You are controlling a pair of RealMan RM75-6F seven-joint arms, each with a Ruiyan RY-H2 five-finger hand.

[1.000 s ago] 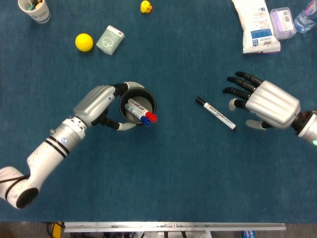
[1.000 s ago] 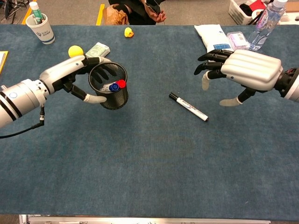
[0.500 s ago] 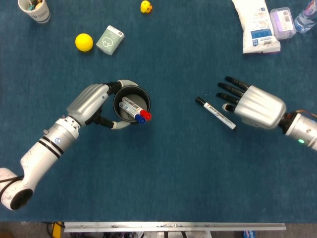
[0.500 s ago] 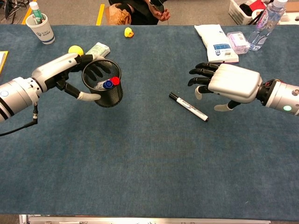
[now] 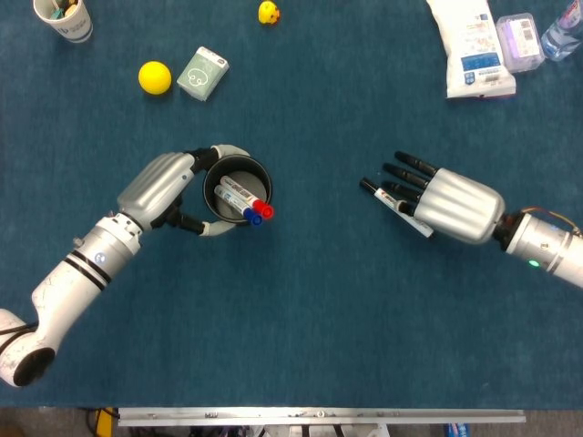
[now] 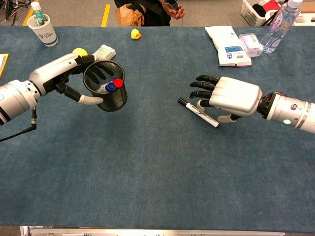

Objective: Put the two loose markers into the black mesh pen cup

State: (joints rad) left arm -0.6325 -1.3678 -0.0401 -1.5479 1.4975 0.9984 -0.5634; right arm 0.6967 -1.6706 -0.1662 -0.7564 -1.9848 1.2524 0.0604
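My left hand grips the black mesh pen cup, wrapped around its left side. Two markers with a red cap and a blue cap stand inside the cup. A white marker with a black cap lies on the blue table to the right. My right hand hovers low over the marker's right end, fingers spread and holding nothing. Its fingertips point left across the marker.
At the back left lie a yellow ball, a green card box and a paper cup. A rubber duck sits at the back. At the back right are a white packet, a plastic box and a bottle.
My right hand has dropped and moved left, down onto the loose marker. My left hand has drawn the cup slightly left and back.
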